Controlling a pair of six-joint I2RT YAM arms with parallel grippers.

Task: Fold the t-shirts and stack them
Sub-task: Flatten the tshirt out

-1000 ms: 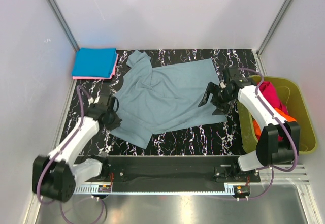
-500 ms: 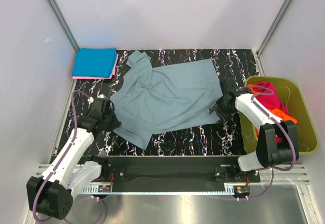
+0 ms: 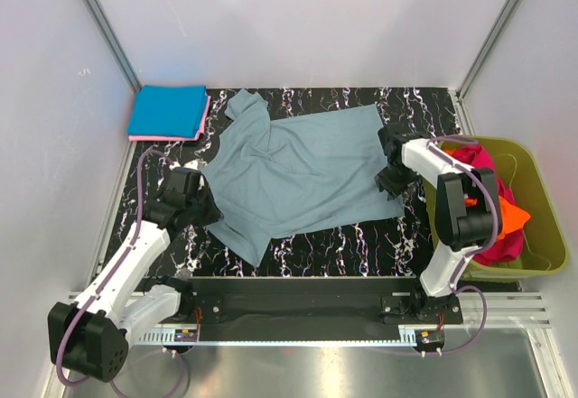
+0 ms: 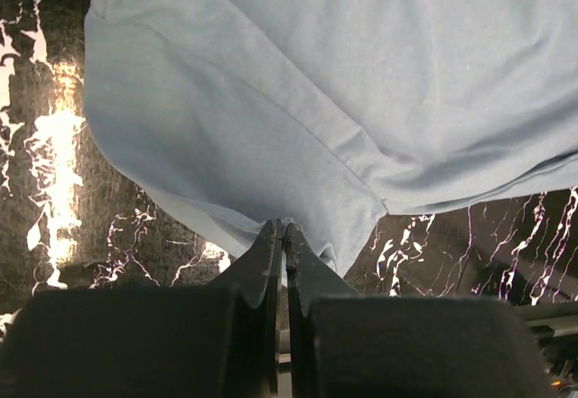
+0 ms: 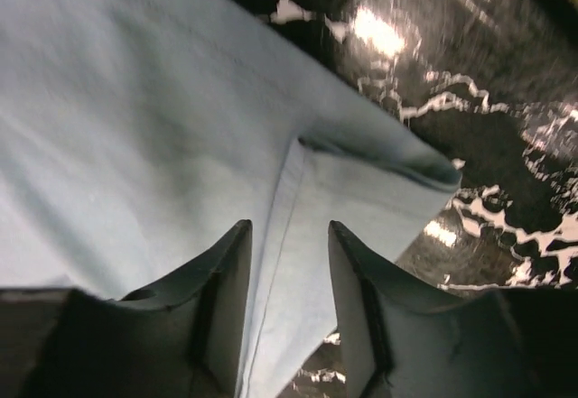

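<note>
A dusty grey-blue t-shirt [image 3: 298, 172] lies spread out and wrinkled on the black marbled table [image 3: 361, 240]. My left gripper [image 3: 204, 208] is at its lower left edge, shut on a small peak of the cloth; the left wrist view shows the shirt [image 4: 271, 100] pinched at the tips of that gripper [image 4: 282, 227]. My right gripper [image 3: 390, 180] sits low over the shirt's right edge. In the right wrist view this gripper [image 5: 289, 228] has its jaws apart, straddling a folded hem of the shirt [image 5: 181, 127].
A folded bright blue shirt [image 3: 168, 109] lies on a pink one [image 3: 206, 118] at the back left corner. An olive-green tub [image 3: 542, 236] stands off the table's right edge, holding magenta [image 3: 479, 165] and orange [image 3: 511, 214] cloth. White walls close in on three sides.
My right gripper has come down onto the shirt's right edge and its jaws have narrowed. My left gripper has shifted slightly right, drawing the lower left hem with it.
</note>
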